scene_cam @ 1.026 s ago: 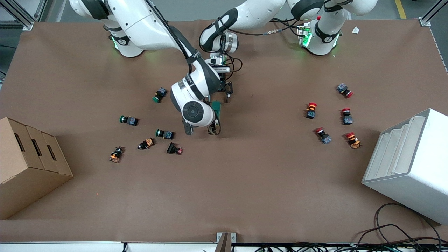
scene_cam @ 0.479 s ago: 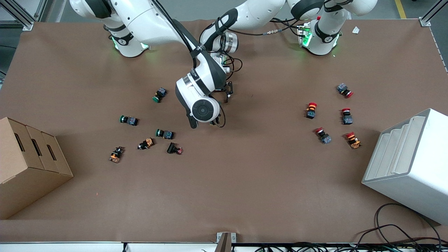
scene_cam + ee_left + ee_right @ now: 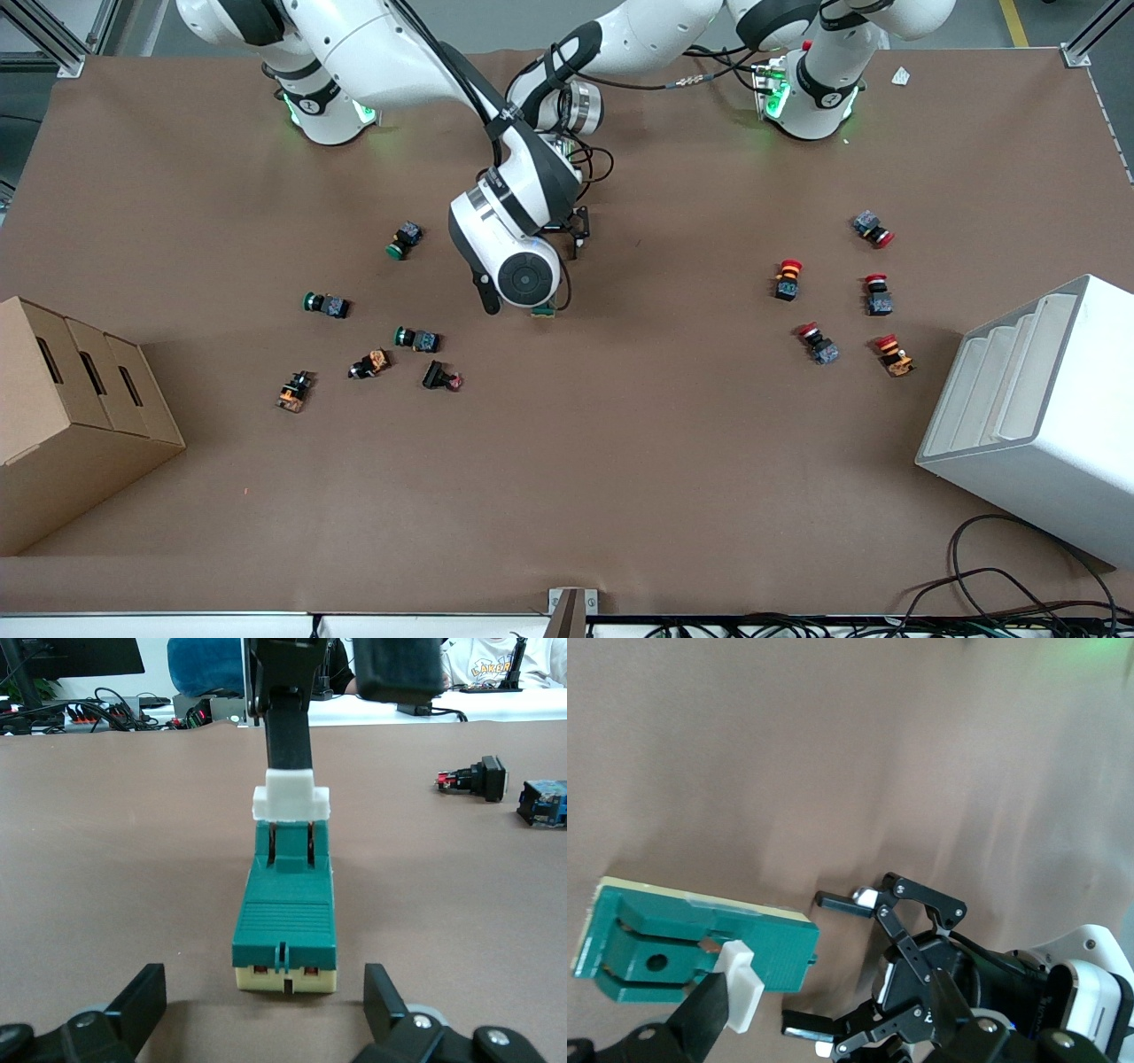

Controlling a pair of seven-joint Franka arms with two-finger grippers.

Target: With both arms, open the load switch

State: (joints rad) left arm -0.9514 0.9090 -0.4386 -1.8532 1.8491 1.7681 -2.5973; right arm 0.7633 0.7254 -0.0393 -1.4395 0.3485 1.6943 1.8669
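Observation:
The load switch (image 3: 285, 921) is a dark green oblong block lying flat on the brown table, with a cream end and a white toggle (image 3: 291, 802). In the front view only a corner of the load switch (image 3: 543, 310) shows under the right arm's wrist. My left gripper (image 3: 264, 988) is open and low at the cream end, its fingers (image 3: 146, 1001) either side and apart from it. My right gripper (image 3: 830, 992) is open over the toggle end. One of its fingers (image 3: 709, 1014) rests against the white toggle (image 3: 744, 988). The left gripper (image 3: 574, 237) sits just past the right wrist.
Green-capped push buttons (image 3: 403, 239) and orange and black parts (image 3: 370, 363) lie toward the right arm's end. Red mushroom buttons (image 3: 787, 277) lie toward the left arm's end. A cardboard box (image 3: 80, 416) and a white bin (image 3: 1036, 416) stand at the table's two ends.
The right arm's gripper has moved back toward my base, with the wrist now over the load switch, covering most of its green body. The left arm has stayed put.

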